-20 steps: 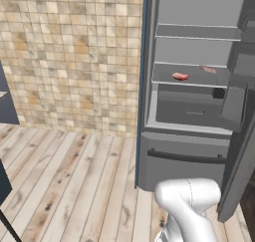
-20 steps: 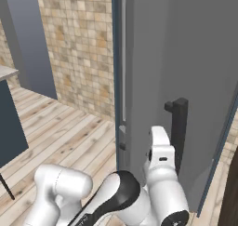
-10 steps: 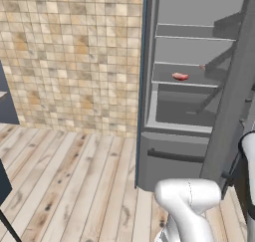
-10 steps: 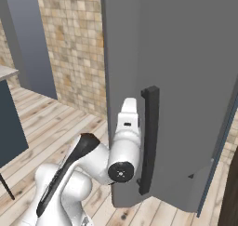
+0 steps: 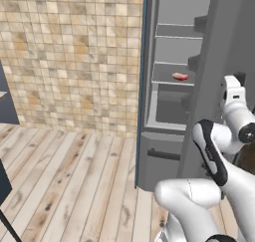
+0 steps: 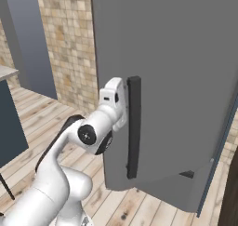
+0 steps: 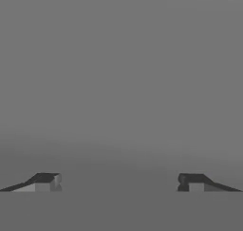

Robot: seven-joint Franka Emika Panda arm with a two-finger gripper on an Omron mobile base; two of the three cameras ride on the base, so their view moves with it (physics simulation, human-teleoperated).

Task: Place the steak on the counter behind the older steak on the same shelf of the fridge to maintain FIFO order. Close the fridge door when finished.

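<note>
One pink steak [image 5: 180, 76] lies flat on the thin grey shelf [image 5: 172, 81] inside the fridge [image 5: 169, 101]. The smooth grey fridge door [image 6: 172, 81] stands partly swung across it. The pincer [image 7: 118, 181], fingers wide apart and empty, faces the door's plain panel beside its dark bar handle [image 6: 134, 127].

I'm counting one fridge [image 5: 169, 136] with one fridge door [image 6: 176, 81], and that door is carrying one dark bar handle [image 6: 133, 127]. Inside, I'm seeing one steak [image 5: 180, 76] lying on a shelf [image 5: 164, 80], with one more shelf showing above it and one drawer [image 5: 162, 156] sitting below.
</note>
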